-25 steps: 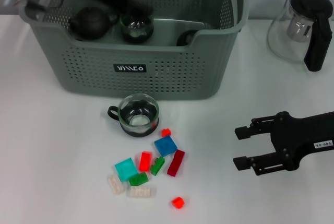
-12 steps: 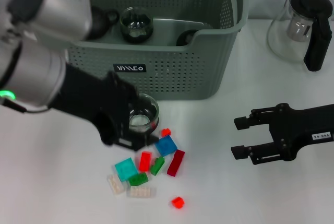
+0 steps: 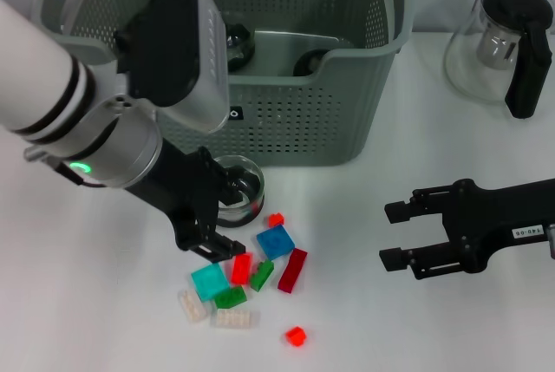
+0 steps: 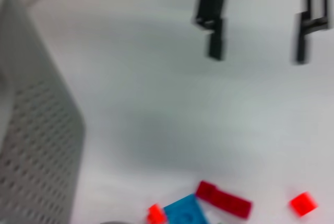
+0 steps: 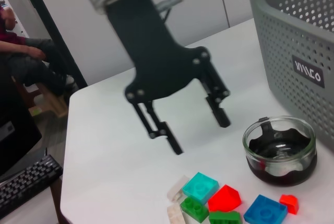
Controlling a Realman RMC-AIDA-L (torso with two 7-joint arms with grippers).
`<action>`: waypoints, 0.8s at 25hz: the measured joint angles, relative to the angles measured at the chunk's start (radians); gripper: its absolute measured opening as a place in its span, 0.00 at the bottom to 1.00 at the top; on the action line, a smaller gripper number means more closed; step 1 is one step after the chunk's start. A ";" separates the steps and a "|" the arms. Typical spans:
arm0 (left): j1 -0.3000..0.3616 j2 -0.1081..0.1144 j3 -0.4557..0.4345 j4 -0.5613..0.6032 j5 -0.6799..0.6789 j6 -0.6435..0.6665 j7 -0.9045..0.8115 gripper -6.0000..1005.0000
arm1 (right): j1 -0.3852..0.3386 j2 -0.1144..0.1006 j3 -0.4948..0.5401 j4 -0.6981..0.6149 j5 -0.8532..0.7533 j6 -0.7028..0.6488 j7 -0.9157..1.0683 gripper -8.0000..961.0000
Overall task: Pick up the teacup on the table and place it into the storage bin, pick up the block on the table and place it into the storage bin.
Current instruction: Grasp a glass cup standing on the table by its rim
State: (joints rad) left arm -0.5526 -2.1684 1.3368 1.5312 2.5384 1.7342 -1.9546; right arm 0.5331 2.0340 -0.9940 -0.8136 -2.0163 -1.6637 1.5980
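One clear glass teacup [image 3: 236, 192] with dark base sits beside the left pincer [image 3: 213, 226], spread apart.

One storage bin [image 3: 295, 120], one teacup [image 3: 238, 190], ten blocks [image 3: 275, 241], one glass kettle [image 3: 507, 47].

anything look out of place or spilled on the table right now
Nothing is spilled or broken. The teacup stands upright before the storage bin; the blocks lie in a loose scatter. The left tool hangs open above them.
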 joint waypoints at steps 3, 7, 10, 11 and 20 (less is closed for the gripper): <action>-0.042 0.003 0.009 -0.065 0.048 -0.042 0.006 0.64 | 0.004 0.000 0.006 0.009 -0.004 -0.003 0.005 0.81; -0.091 0.002 0.021 -0.136 0.113 -0.087 0.014 0.65 | 0.006 0.000 0.008 0.016 -0.005 0.002 0.014 0.81; -0.112 0.004 0.043 -0.179 0.140 -0.124 0.022 0.65 | 0.006 0.001 0.010 0.026 -0.005 0.004 0.015 0.81; -0.116 0.004 0.051 -0.189 0.152 -0.139 0.024 0.65 | 0.006 0.001 0.010 0.031 -0.005 0.006 0.015 0.81; -0.131 0.000 0.134 -0.286 0.225 -0.259 0.031 0.65 | 0.007 0.005 0.011 0.048 -0.004 0.016 0.020 0.81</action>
State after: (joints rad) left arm -0.6838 -2.1687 1.4708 1.2448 2.7634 1.4751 -1.9235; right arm 0.5405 2.0394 -0.9832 -0.7655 -2.0206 -1.6478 1.6178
